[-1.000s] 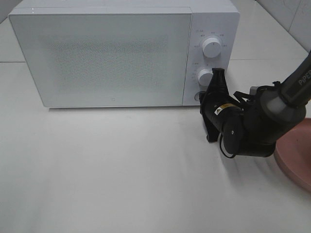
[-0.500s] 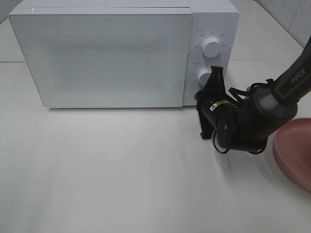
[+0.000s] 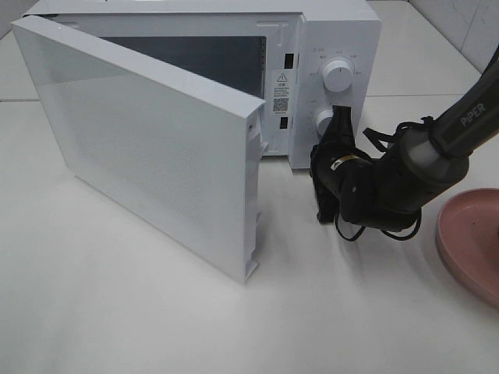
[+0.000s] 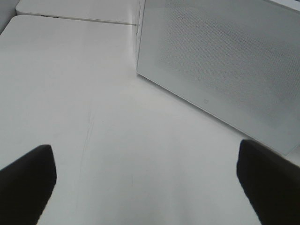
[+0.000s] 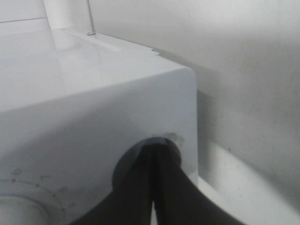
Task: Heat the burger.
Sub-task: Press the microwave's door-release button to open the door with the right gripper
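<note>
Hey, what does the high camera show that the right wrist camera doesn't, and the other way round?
Only the high view: the door standing open, the dark cavity behind it, and a pink plate at the right edge.
Only the right wrist view: the shut fingers with their tips at a round button near the panel's corner.
Both: the microwave's panel and the right gripper.
Neither shows the burger.
</note>
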{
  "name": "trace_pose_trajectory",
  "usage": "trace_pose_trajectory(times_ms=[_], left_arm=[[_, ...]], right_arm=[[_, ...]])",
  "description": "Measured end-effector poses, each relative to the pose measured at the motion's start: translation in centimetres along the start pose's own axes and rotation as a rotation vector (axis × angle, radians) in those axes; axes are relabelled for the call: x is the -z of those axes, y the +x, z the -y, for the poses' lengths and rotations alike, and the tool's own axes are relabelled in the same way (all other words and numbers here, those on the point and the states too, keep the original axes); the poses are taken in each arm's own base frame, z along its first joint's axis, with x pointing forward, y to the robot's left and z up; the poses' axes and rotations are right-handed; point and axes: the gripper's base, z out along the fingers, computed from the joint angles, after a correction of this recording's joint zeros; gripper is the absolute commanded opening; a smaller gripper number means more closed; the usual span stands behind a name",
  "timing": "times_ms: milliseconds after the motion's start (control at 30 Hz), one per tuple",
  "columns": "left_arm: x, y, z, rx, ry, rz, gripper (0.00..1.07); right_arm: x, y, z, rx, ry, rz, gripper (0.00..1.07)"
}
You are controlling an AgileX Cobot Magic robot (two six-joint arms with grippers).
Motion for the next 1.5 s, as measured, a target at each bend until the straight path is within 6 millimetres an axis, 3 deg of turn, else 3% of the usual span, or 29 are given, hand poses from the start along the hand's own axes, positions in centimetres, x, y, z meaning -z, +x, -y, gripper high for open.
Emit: trace_pose_trajectory(times_ms=[967,1500], left_arm=[[0.0,0.0,0.0,0.0,0.0,0.0,1.0],[0.0,0.0,0.0,0.0,0.0,0.0,1.0]], right_arm=[[0.5,-0.4,-0.5,0.044,0.017,-0.017,0.0],[3.9,-2.5,-2.1,0.261,0.09,-0.078,0.0]])
